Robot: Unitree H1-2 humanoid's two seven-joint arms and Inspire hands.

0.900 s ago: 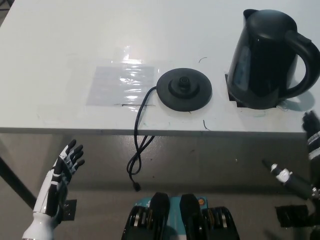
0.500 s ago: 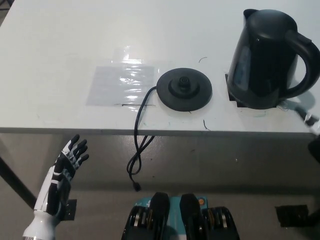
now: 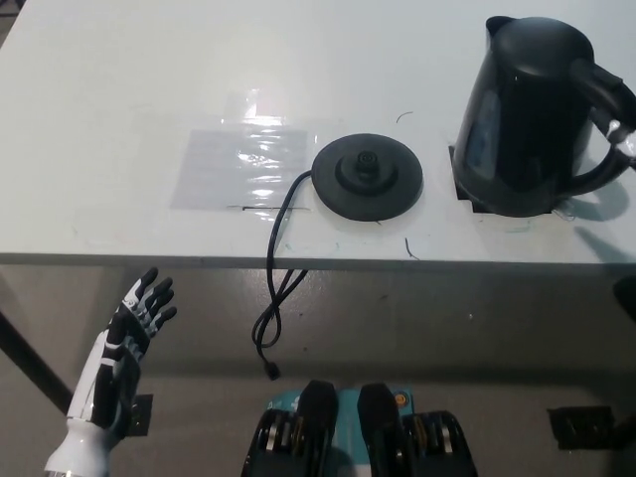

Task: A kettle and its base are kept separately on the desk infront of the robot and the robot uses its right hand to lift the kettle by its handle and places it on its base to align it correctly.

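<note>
A black electric kettle [image 3: 522, 114] stands upright at the desk's right, with its handle [image 3: 608, 94] facing right. Its round black base [image 3: 367, 177] lies apart to the left, near the desk's front edge. From the base, a black cord [image 3: 275, 278] hangs over that edge. Only a small part of my black right hand [image 3: 625, 135] shows at the picture's right border, right beside the handle, and whether it touches is unclear. My white left hand [image 3: 131, 338] rests low at the lower left, below the desk, fingers apart and holding nothing.
The white desk [image 3: 119, 89] fills the upper picture. A shiny clear film patch [image 3: 241, 167] lies left of the base. The desk's front edge runs across the middle, with grey floor below it.
My right hand has risen from below the desk's front edge at the right to the kettle's handle. The left hand lifted slightly. Kettle and base have not moved.
</note>
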